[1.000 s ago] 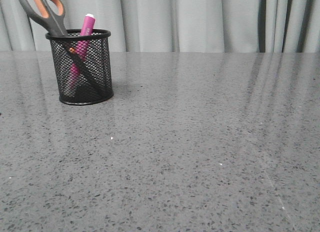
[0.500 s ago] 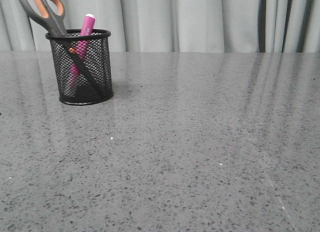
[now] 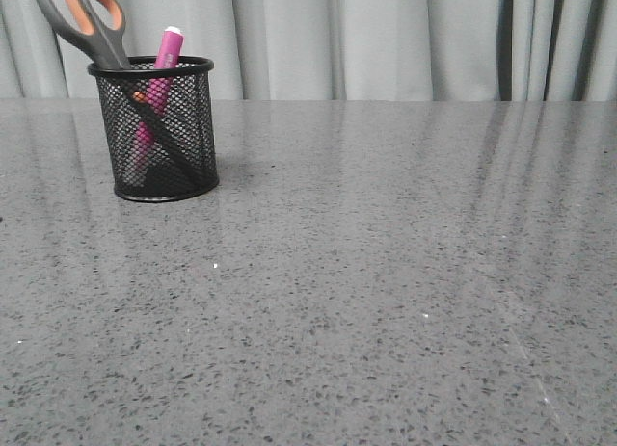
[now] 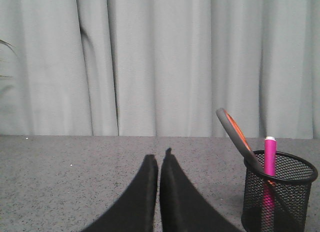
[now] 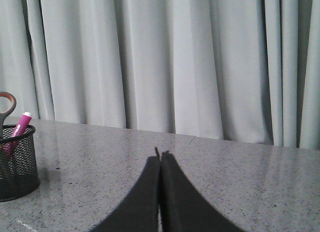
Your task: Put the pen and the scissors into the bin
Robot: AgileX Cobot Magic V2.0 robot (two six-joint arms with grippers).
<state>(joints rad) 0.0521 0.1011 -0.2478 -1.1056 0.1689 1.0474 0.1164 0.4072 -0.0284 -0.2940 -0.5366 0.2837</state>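
Evidently done: pen and scissors lean inside the bin near the bench's far-left corner; left pincer and right pincer rest pressed together, empty.

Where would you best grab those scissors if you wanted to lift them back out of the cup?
Probably by the handle loops, coming from above: the scissors stand blades-down in the bin, leaning left, and only the grey-and-orange handles clear the rim. The pen stands close beside them.
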